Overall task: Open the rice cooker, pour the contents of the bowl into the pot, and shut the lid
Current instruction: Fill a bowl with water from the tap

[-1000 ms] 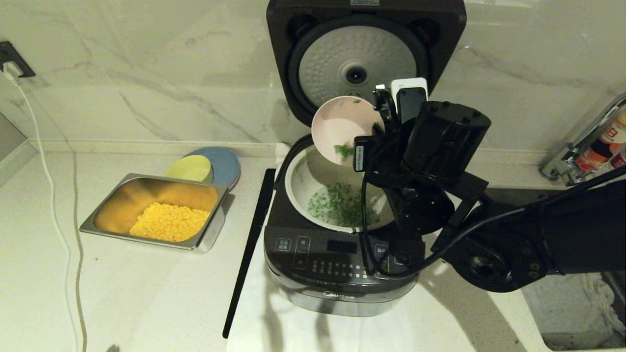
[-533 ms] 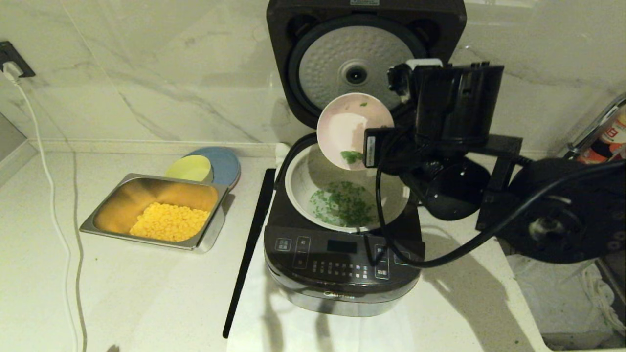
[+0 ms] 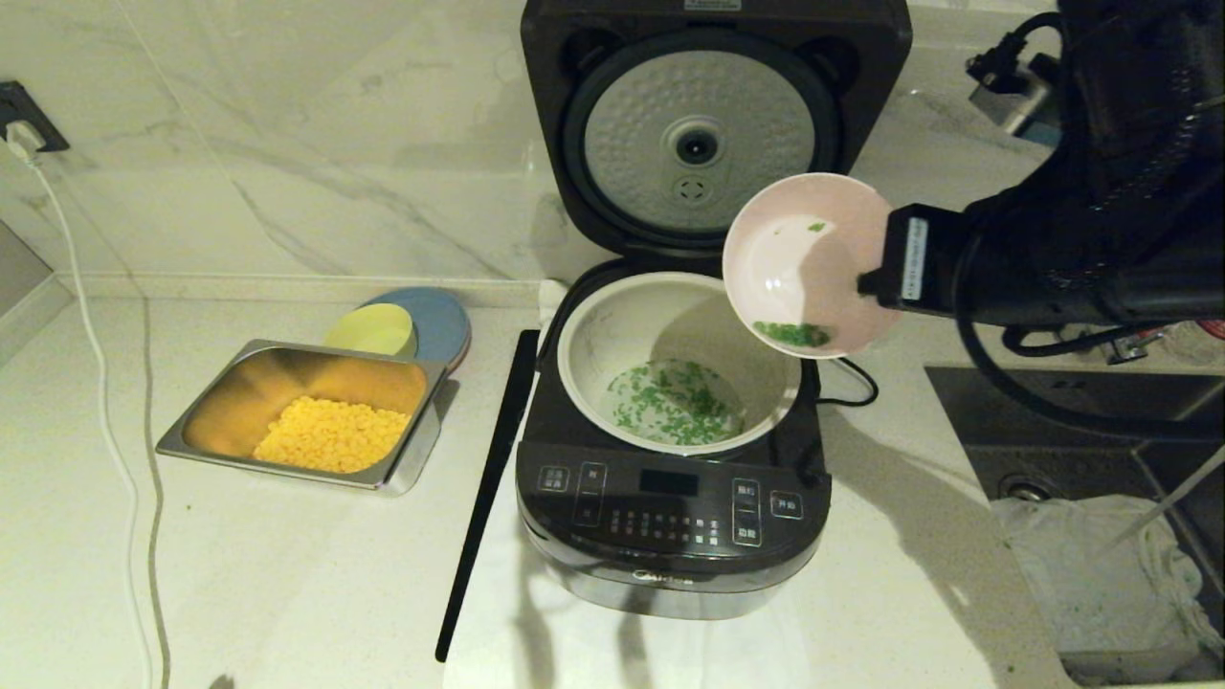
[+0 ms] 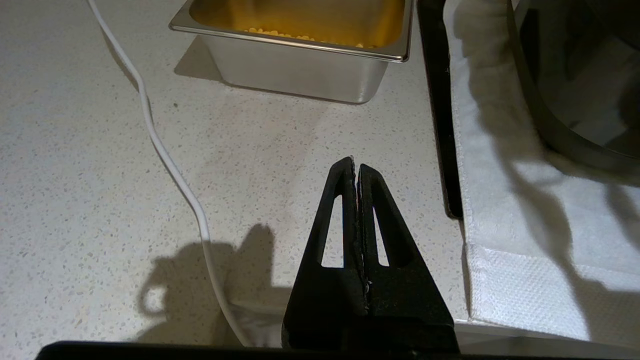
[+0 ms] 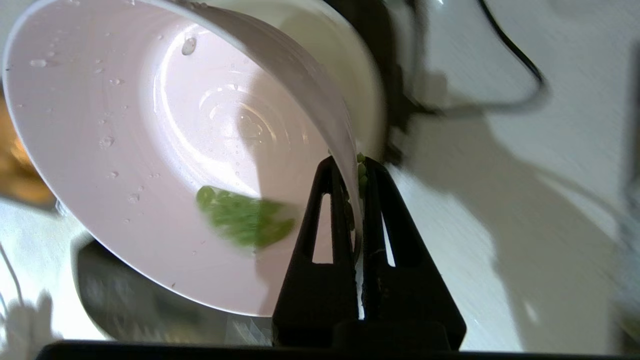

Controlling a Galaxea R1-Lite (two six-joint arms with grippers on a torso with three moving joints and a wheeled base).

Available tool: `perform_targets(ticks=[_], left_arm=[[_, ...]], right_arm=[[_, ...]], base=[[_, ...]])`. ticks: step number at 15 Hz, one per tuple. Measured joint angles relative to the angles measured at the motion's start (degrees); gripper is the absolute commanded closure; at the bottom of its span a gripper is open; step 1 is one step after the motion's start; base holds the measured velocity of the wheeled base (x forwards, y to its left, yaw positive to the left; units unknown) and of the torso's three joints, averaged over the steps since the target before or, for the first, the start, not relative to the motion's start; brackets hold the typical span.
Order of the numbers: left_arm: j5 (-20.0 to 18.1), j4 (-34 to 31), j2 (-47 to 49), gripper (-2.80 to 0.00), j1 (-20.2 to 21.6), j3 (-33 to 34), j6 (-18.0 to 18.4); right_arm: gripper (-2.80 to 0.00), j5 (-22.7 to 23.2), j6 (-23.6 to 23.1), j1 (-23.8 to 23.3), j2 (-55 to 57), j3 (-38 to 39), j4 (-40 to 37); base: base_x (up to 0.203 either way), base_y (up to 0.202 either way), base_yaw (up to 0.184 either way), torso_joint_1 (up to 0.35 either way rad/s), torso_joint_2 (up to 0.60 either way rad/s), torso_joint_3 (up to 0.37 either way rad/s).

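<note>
The dark rice cooker (image 3: 670, 517) stands open, its lid (image 3: 699, 144) upright with the dimpled silver disc facing me. Green chopped bits (image 3: 675, 402) lie in the cream pot (image 3: 584, 344). My right gripper (image 5: 354, 167) is shut on the rim of the pink bowl (image 3: 799, 263) (image 5: 150, 165), holding it tilted in the air over the pot's right rear edge. A small clump of green bits (image 3: 791, 333) (image 5: 242, 222) clings inside the bowl. My left gripper (image 4: 354, 165) is shut and empty, low over the counter left of the cooker; it does not show in the head view.
A steel tray (image 3: 397, 469) of yellow corn sits left of the cooker, with a yellow-green bowl (image 3: 371, 330) on a blue plate (image 3: 442, 321) behind it. A black bar (image 3: 488, 478) lies along the white cloth (image 3: 507, 632) under the cooker. A white cable (image 3: 105, 411) runs down the left. A sink (image 3: 1081, 536) is at right.
My right arm has swung the bowl to the right and slightly up, from over the pot's middle to its right rear edge. A few green bits stay in the bowl.
</note>
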State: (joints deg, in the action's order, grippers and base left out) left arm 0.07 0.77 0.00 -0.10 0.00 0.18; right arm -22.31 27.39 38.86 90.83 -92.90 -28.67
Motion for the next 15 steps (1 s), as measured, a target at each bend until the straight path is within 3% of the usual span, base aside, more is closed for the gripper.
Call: perform_targets(ticks=[4,6,11,15], left_arm=[[0.0,0.0,0.0,0.0,0.0,0.0,0.0],[0.0,0.0,0.0,0.0,0.0,0.0,0.0],[0.0,0.0,0.0,0.0,0.0,0.0,0.0],[0.0,0.0,0.0,0.0,0.0,0.0,0.0]], right_arm=[[0.0,9.7,0.1,-7.2,-7.5,5.4,-10.0],[0.0,13.4,0.1,-12.4,-11.2,10.8,-11.3],[0.0,23.3,-2.1,-33.1,-18.3,23.6,-11.3],[0.0,33.0,-5.9,-48.9,-19.1,27.5,-11.1]], base=[[0.0,0.0,0.0,0.0,0.0,0.0],[0.0,0.0,0.0,0.0,0.0,0.0],[0.0,0.0,0.0,0.0,0.0,0.0],[0.0,0.0,0.0,0.0,0.0,0.0]])
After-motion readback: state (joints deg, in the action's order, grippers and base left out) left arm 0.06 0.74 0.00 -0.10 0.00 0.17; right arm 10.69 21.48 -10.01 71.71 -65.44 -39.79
